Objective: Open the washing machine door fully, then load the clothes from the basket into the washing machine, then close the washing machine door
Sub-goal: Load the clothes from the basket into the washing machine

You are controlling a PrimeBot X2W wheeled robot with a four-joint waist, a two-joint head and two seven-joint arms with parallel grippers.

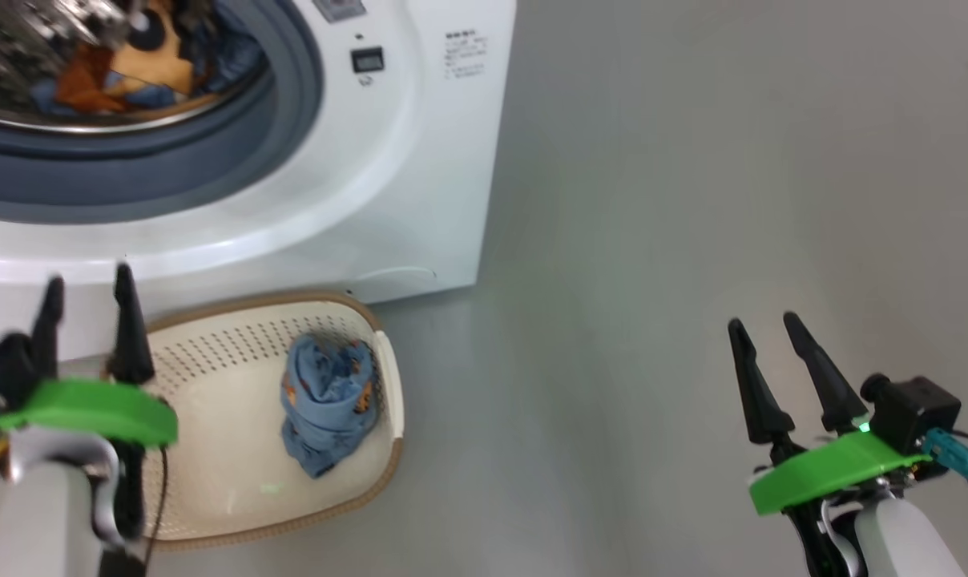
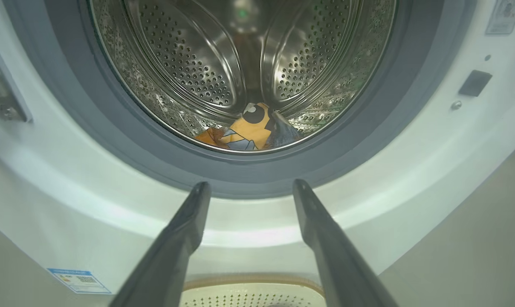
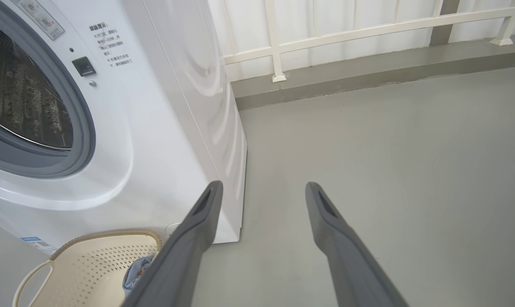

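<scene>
The white washing machine [image 1: 388, 200] stands with its drum mouth uncovered; its door is out of view. An orange and cream garment [image 2: 249, 128] lies at the bottom of the steel drum [image 2: 206, 64]. On the floor in front sits the cream basket [image 1: 211, 489], and a crumpled light blue garment [image 1: 328, 401] lies at its right side. My left gripper [image 1: 87, 284] hovers open and empty over the basket's left end, fingers pointing at the machine's front. Off to the right, my right gripper [image 1: 764, 320] stands open and empty above bare floor.
Grey floor [image 1: 692, 200] stretches to the right of the machine. A white railing [image 3: 368, 30] and a low grey ledge run along the far wall. A blue label sticker [image 2: 78, 280] sits low on the machine's front.
</scene>
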